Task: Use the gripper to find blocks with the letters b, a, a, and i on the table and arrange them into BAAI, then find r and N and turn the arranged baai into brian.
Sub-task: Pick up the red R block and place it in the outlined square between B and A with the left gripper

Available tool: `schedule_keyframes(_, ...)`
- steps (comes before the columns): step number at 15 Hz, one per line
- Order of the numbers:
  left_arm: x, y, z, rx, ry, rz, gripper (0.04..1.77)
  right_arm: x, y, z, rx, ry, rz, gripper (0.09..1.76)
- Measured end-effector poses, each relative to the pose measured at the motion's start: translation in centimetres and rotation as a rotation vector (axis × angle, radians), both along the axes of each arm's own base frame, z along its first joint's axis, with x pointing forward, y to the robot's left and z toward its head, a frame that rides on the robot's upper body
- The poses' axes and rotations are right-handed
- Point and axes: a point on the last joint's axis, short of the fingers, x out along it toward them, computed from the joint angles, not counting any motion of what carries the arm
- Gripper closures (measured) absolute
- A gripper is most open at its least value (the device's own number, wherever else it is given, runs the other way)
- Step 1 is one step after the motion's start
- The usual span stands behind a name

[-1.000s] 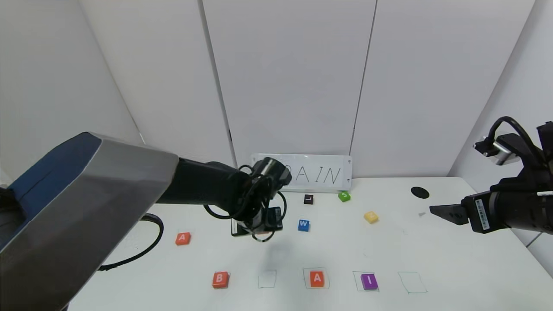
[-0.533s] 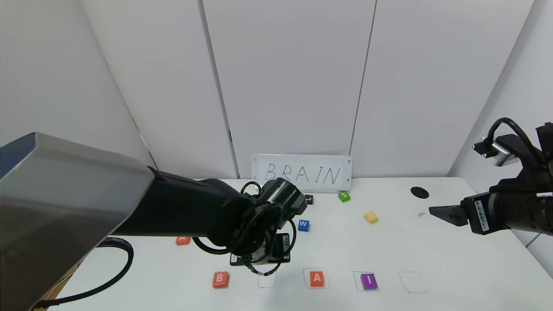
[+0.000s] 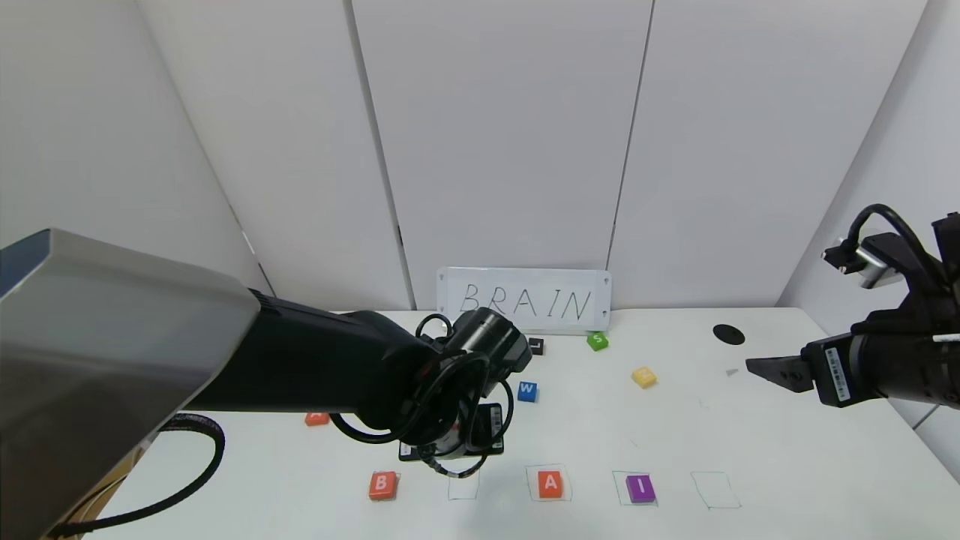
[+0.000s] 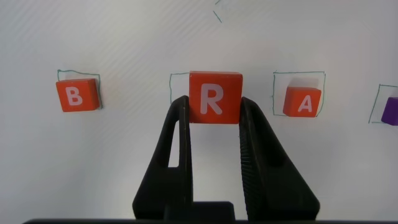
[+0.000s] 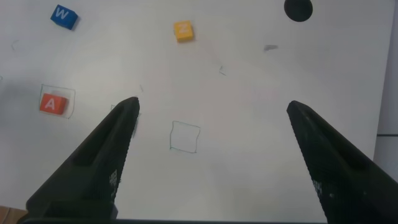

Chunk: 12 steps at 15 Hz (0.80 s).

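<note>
Orange R block (image 4: 214, 98) sits clamped between the two black fingers of the left pincer (image 4: 214, 115), letter face up toward the wrist camera. It hangs over the second drawn square of the row on the bench (image 3: 787, 465); it does not touch the surface. In the head view the block itself is hidden under the left pincer (image 3: 450, 450).

To one side of it, the orange B block (image 3: 382, 485) lies at the first square; to the other, an orange A block (image 3: 550, 484) lies in the third square and the purple I block (image 3: 640, 488) in the fourth. The fifth square stands bare.

Second orange A block (image 3: 316, 418) lies farther back on the robot's left, mostly hidden behind the left arm.

Yellow N block (image 3: 643, 376) lies toward the back right, well apart from the row. Blue W block (image 3: 527, 391), green S block (image 3: 597, 341) and a dark block (image 3: 535, 346) lie near the BRAIN sign (image 3: 523, 301) at the wall.

Right pincer (image 5: 211, 149) hovers over the right part of the bench, fingers spread wide, holding nothing
</note>
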Motion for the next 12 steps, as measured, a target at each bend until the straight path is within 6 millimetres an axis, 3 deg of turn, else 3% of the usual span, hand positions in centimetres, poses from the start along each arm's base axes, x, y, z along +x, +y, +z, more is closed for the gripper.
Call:
schedule_keyframes(7, -0.7, -0.1, -3.7, 0.007, 0.003, 0.031, 1.31, 0.0, 0.1, -0.1, -0.002, 0.005, 0.003, 0.14)
schedule_keyframes(12, -0.8, 0.0, -4.8, 0.033, 0.027, 0.032, 1.31, 0.1, 0.1, -0.2, -0.003, 0.007, 0.004, 0.14)
